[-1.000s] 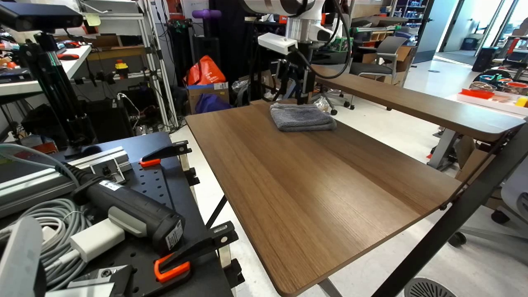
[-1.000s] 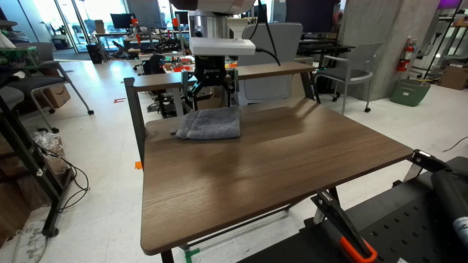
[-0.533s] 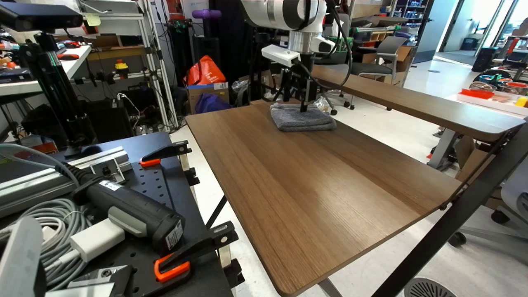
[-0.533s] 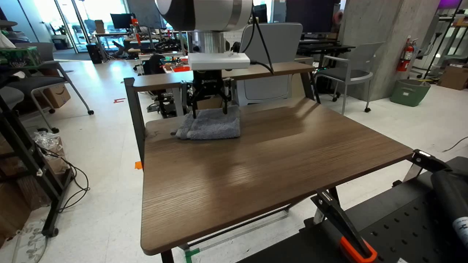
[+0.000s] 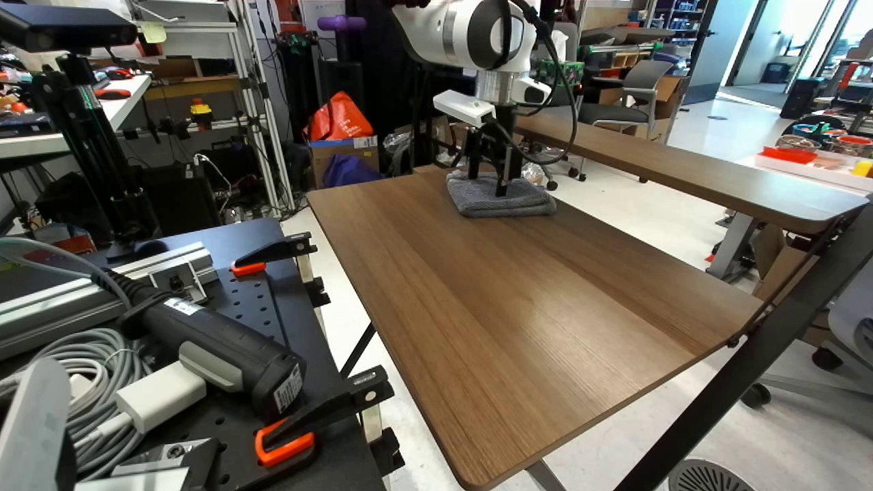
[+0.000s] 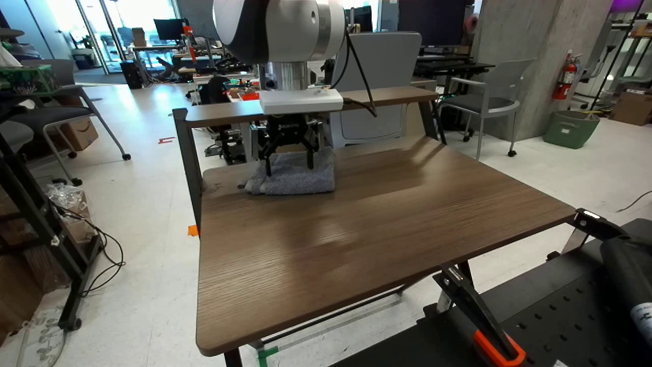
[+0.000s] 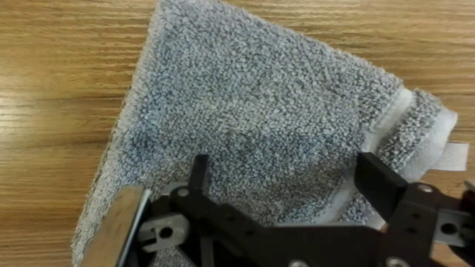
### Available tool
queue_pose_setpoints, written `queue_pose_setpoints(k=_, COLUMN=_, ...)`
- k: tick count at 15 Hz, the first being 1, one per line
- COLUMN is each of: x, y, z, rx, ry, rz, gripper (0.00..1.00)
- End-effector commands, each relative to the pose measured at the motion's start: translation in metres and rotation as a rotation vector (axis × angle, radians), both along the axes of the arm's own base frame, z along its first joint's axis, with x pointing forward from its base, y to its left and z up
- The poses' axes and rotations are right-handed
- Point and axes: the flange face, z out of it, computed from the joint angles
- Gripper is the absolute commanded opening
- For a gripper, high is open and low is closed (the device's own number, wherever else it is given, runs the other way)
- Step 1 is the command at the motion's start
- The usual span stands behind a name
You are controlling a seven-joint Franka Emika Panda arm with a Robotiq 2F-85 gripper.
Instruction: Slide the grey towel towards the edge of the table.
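Grey towel [image 7: 267, 100], folded and rumpled, lay flat on the brown wood-grain table [image 6: 367, 244]; in both exterior views it sat close to a corner of the top, far smaller than the surface under it; the wrist view showed its thick looped nap, pale woven bands [image 7: 389, 111] along one side, and a small whitish tag [image 7: 452, 157] that stuck out past the cloth over the wood; the black gripper [image 7: 284, 170] pointed down over the towel with its two fingers [image 7: 376, 185] spread well apart; one finger stood over the plain nap, the other over a pale band, and grey cloth showed in the gap between them; whether the tips touched the nap, I could not tell.

White and dark, the arm [image 6: 285, 30] hung above the table; a white oblong housing [image 6: 300, 102] sat just over the gripper; beside the table stood a black bench [image 5: 262, 300] with holes in its top, which held black-and-orange clamps [image 5: 331, 408] and a coil of grey cable [image 5: 119, 358]; a longer, narrower wooden table [image 5: 682, 164] stood beyond the brown one; farther off, an orange bag [image 5: 341, 119] rested on a cardboard box [image 5: 354, 153]; in an exterior view a green bin [image 6: 570, 130] stood on the pale floor [image 6: 147, 204] by a concrete pillar [image 6: 535, 41], with a red fire extinguisher [image 6: 565, 79] showing just above it and a grey chair [image 6: 486, 103] near by.
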Motion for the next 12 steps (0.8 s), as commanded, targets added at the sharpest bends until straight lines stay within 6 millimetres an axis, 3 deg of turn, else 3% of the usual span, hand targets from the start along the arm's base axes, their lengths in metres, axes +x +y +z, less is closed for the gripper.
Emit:
queue_pose_setpoints(k=1, x=0.004, y=0.004, z=-0.011, rx=-0.024, ry=0.006, rz=0.003, gripper=1.0)
queue_pose_setpoints(k=12, x=-0.018, y=0.002, z=-0.02, rx=0.008, ry=0.055, rz=0.014, gripper=1.0)
